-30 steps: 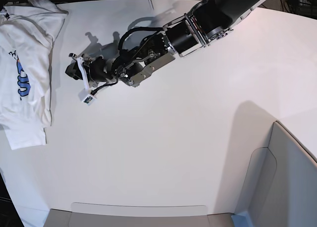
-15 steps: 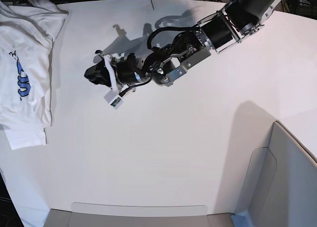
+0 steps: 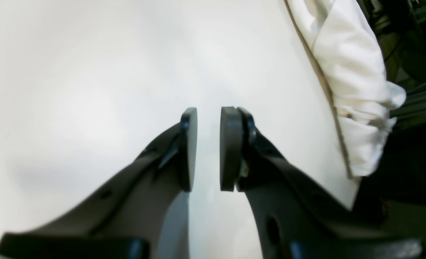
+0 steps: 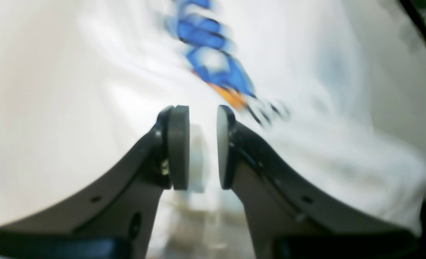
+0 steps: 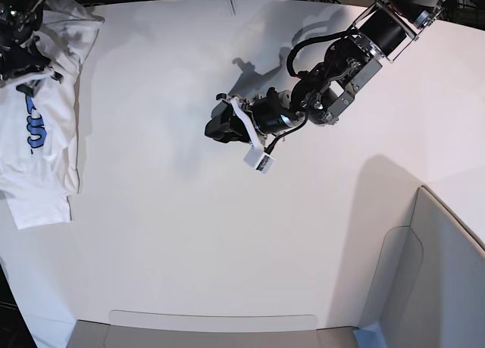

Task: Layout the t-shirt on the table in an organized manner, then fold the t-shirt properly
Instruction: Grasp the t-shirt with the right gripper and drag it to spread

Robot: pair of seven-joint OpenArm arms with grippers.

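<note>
A: Retreat — the left gripper [image 5: 220,126], fingers parted and holding nothing, has pulled away from the t-shirt [image 5: 38,120] across the bare bench [image 5: 227,234]; the right gripper [image 4: 202,147], fingers slightly apart, grasping nothing visible, now hangs over it.

B: So spreading falls to the right arm. Shirt's lie?

A: Bunched at the bench's far-left edge, long axis running front-to-back.
</note>
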